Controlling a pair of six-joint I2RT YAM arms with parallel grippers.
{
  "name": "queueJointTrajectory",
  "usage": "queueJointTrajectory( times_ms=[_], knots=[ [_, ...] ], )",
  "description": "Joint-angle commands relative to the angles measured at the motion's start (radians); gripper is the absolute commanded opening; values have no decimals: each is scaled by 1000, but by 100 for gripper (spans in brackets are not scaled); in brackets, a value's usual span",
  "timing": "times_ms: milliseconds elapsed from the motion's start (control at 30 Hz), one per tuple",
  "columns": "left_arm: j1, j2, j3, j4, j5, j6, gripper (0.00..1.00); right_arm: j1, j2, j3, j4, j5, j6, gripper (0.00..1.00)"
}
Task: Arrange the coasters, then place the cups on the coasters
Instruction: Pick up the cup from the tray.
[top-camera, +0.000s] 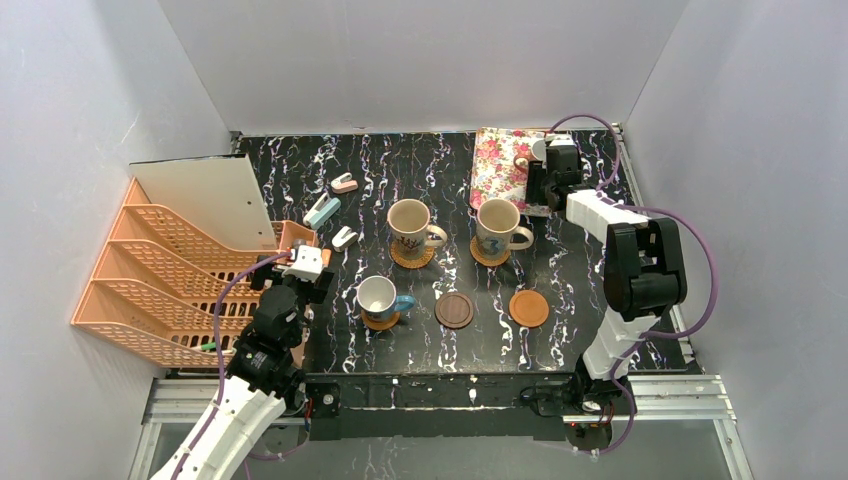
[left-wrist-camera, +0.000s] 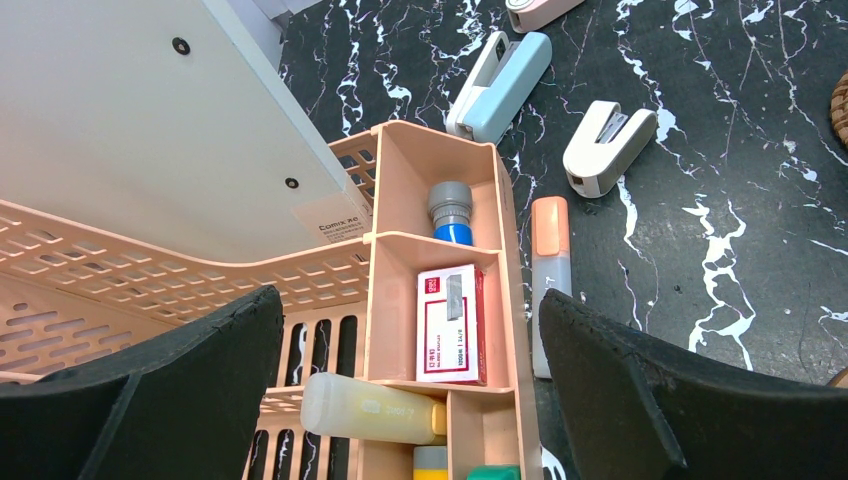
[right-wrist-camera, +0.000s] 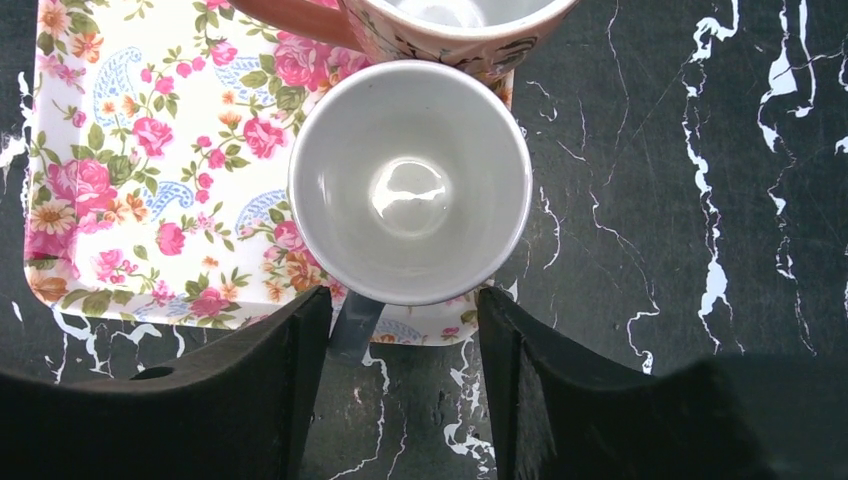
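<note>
Right wrist view puts us straight above a small white-lined cup (right-wrist-camera: 410, 180), upright at a corner of the pink floral tray (right-wrist-camera: 130, 150), with its rim overhanging the tray's edge from this angle. Its greyish-blue handle (right-wrist-camera: 355, 325) points toward the camera and lies between the fingers of the right gripper (right-wrist-camera: 402, 315). The handle is close against one finger and there is a clear gap to the other, so the jaws stand part-way apart and we do not see them pinching it. Just behind is a second cup (right-wrist-camera: 455, 25) with a reddish handle, cut off by the top edge of the view.

From the top external view we find the tray at the back right of the black marbled table (top-camera: 420, 165). In the middle, a left beige cup (top-camera: 410, 225) stands on a left woven coaster (top-camera: 412, 258), and beside it a right beige cup (top-camera: 498, 225) stands on a right woven coaster (top-camera: 487, 253). Nearer the arms, a blue-handled cup (top-camera: 377, 297) sits on a smooth orange-brown coaster (top-camera: 380, 322). To its right lie a dark brown coaster (top-camera: 454, 310) and a bare orange-brown coaster (top-camera: 528, 308), near each other and with nothing on them.

At the left, the left gripper (left-wrist-camera: 410, 300) hangs with its fingers wide and nothing between them. It is over a peach organiser (left-wrist-camera: 400, 160) that holds a red and white box (left-wrist-camera: 450, 325). A blue stapler (left-wrist-camera: 500, 85) and a white stapler (left-wrist-camera: 608, 145) lie on the table just beyond it.
</note>
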Motion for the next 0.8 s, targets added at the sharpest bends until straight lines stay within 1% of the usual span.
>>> queueJointTrajectory(
  times_ms=[0, 333, 400, 667, 767],
  knots=[
    [5, -5, -6, 1, -6, -3, 98, -15, 18, 34, -7, -23, -18, 60],
    [5, -4, -8, 2, -2, -3, 98, -22, 17, 32, -14, -34, -26, 48],
    [5, -4, -8, 2, -2, -3, 98, -23, 20, 32, -13, -36, -33, 44],
    [4, -1, -8, 2, -2, -4, 98, -25, 28, 25, 3, -31, -55, 39],
    [5, -4, -7, 1, -3, -4, 98, -24, 23, 14, 35, -32, -65, 35]
  ],
)
